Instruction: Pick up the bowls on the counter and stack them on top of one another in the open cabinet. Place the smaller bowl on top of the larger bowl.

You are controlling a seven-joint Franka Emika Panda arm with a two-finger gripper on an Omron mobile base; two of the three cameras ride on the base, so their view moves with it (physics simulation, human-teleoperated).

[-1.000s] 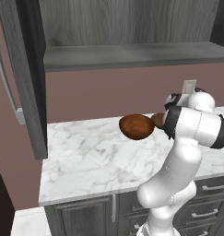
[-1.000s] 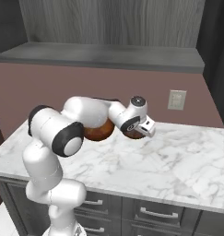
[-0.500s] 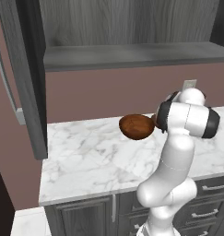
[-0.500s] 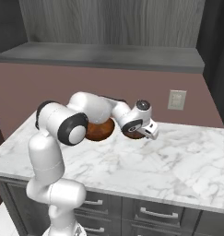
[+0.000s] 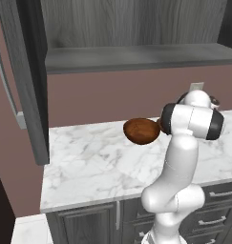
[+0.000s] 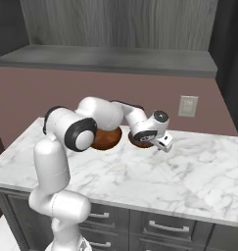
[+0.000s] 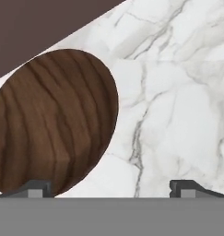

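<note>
Item 1. Two-finger gripper [image 7: 111,188] on white arm: jaws spread wide, nothing between them. In the hand view the two dark fingertips [image 7: 36,188] rise at the bottom edge, one overlapping the rim of a bowl, the other over bare marble. In the right base view the hand [image 6: 151,133] hangs low over the counter, partly covering a bowl.

Item 2. Round, deep, reddish-brown wooden bowl with darker grain stripes [image 7: 51,122]: on the counter, offset to one side of the jaw gap, not centred.

Item 3. Second reddish-brown wooden bowl [image 5: 142,131]: on the counter near the back wall, just beside the arm. Which bowl is larger cannot be told.

Item 4. White marble counter with grey veining [image 5: 93,167]: carries both bowls.

Item 5. Dark grey wood-grain open cabinet, flat grey shelf [image 5: 136,57]: above the counter, holding no bowl.

Step in hand, as judged: approach to the first pick. Next move calls for shifting the hand so a bowl's rim sits between the fingers, then lowering and closing.
</note>
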